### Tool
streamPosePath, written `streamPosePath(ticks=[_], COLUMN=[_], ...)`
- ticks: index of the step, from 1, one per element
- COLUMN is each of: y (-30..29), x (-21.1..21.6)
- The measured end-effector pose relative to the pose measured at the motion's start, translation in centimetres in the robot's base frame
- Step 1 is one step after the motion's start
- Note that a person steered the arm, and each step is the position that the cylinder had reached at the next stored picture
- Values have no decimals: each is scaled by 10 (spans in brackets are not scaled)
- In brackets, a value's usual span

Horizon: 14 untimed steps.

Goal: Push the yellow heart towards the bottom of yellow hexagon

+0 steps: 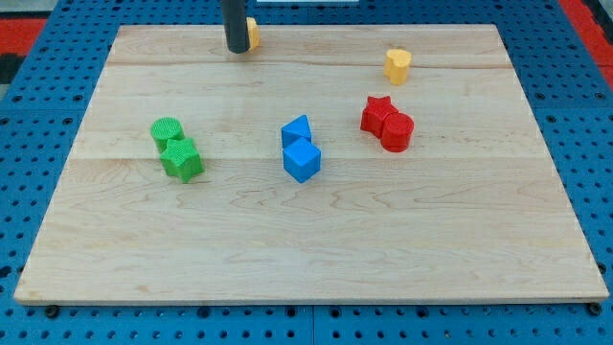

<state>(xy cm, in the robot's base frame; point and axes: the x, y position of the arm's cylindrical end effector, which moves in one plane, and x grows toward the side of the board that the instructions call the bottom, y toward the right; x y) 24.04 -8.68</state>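
Note:
The yellow heart (397,65) lies near the view's top right of the wooden board (306,240). The yellow hexagon (252,34) sits at the view's top edge, left of centre, half hidden behind my rod. My tip (236,49) is moving just in front of the hexagon's left side. The heart is far to the right of the tip and a little lower in the view.
A red star (377,112) and a red cylinder (397,131) touch below the heart. Two blue blocks (301,151) sit at the centre. A green cylinder (167,131) and a green star (181,159) sit at the left.

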Motion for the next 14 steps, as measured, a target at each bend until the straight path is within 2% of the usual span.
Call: streamPosePath(ticks=[3,4,5,6,8,9,12,14], y=[217,304,331,286,174,140,123,92], x=[5,19,56,64,37,25,0,-2])
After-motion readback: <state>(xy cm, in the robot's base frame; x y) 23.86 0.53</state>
